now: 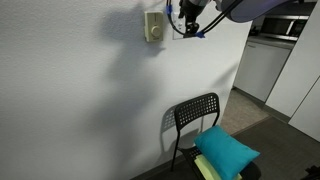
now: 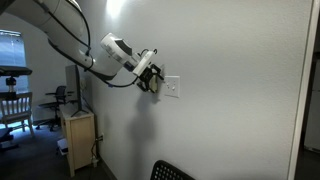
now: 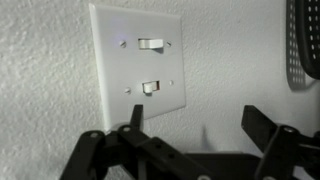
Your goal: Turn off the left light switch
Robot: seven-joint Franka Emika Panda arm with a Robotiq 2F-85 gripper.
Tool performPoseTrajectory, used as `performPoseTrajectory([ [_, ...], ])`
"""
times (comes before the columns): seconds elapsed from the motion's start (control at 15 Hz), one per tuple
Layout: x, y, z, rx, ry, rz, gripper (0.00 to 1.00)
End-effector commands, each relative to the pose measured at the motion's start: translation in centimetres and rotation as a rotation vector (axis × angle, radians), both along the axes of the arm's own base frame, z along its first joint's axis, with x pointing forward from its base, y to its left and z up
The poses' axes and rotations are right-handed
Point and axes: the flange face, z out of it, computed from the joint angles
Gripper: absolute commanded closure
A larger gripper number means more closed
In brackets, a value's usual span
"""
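Your gripper [image 3: 192, 128] stands wide open, its two dark fingers [image 3: 100, 155] spread along the bottom of the wrist view with nothing between them. It hangs just in front of the wall plate [image 3: 138, 58], close to it but not touching. In that view the plate appears turned on its side, so its two white toggles sit one above the other. The left light switch [image 3: 152, 87] is the lower one, nearer your fingers, and the right toggle [image 3: 150, 44] is above it. In an exterior view the arm [image 2: 75, 40] reaches the plate from the side. Well below the plate, a black chair [image 1: 195, 118] stands against the wall [image 1: 80, 90], carrying a teal cushion [image 1: 228, 152]. A wooden cabinet [image 2: 78, 140] stands farther along the wall.
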Motion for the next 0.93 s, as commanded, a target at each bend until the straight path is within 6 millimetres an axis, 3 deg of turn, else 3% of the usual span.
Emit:
performPoseTrajectory([
  [0.0,2.1,-1.4,0.1,0.004,0.029,-0.003,0.0],
  [0.33,4.0,-3.5,-0.2,0.063,0.104,-0.002,0.0],
  [0.67,4.3,-3.6,0.1,0.088,0.148,0.004,0.0],
  [0.87,4.6,-3.8,-0.8,0.096,0.181,-0.003,0.0],
])
